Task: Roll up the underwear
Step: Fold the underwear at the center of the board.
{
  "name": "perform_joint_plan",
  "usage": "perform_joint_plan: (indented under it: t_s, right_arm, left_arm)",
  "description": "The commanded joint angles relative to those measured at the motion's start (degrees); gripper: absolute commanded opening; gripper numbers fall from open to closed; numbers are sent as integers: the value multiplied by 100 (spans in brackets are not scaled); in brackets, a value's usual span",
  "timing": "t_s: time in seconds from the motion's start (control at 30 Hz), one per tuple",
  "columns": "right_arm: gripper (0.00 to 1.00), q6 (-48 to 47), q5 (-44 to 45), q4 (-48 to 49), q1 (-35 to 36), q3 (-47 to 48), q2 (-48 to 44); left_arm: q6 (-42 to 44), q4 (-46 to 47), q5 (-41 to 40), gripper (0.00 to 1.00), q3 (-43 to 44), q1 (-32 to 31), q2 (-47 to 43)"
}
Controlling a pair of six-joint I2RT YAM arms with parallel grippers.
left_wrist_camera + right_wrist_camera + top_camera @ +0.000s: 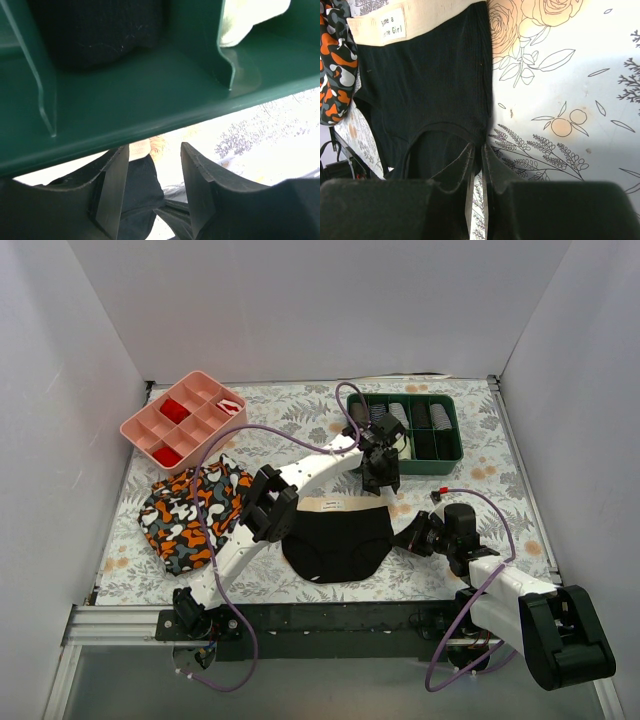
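- Left gripper is hovering with its fingers standing apart and nothing clamped between them.
- It is sitting just in front of the near wall of the green bin, above the far right corner of the underwear; a bit of black fabric and cream band is showing through the gap in the left wrist view.
- Right gripper is pressing down at the underwear's right edge, its fingers nearly together with only a slim slit between them; whether they are pinching the fabric I cannot tell.
- Underwear is lying flat and unrolled on the table, between the two arms, near the middle.
- Its waistband is facing the far side, and a small white label is showing on it in the right wrist view.
- Patterned cloth is lying bunched to the left of the underwear, under the left arm.
- Pink tray is sitting at the far left corner, with red items in some compartments.
- Green bin is holding rolled garments in its compartments.
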Motion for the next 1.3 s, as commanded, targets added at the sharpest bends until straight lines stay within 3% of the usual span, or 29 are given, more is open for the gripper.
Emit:
perform_joint_plan:
  t_s: [0.0, 0.63, 0.87, 1.27]
  right_arm:
    - [17, -143, 61, -39, 2, -19, -32]
    - [17, -222, 105, -91, -7, 7, 39]
    - [17, -257, 122, -118, 2, -2, 4]
    - [16, -337, -88, -3, 2, -46, -119]
  left_arm:
    - [-11, 173, -61, 45, -322, -86, 36]
    - [-11, 401, -299, 44, -701, -306, 203]
    - [-81, 313, -457, 38, -683, -315, 291]
    - [-11, 191, -439, 15, -868, -315, 370]
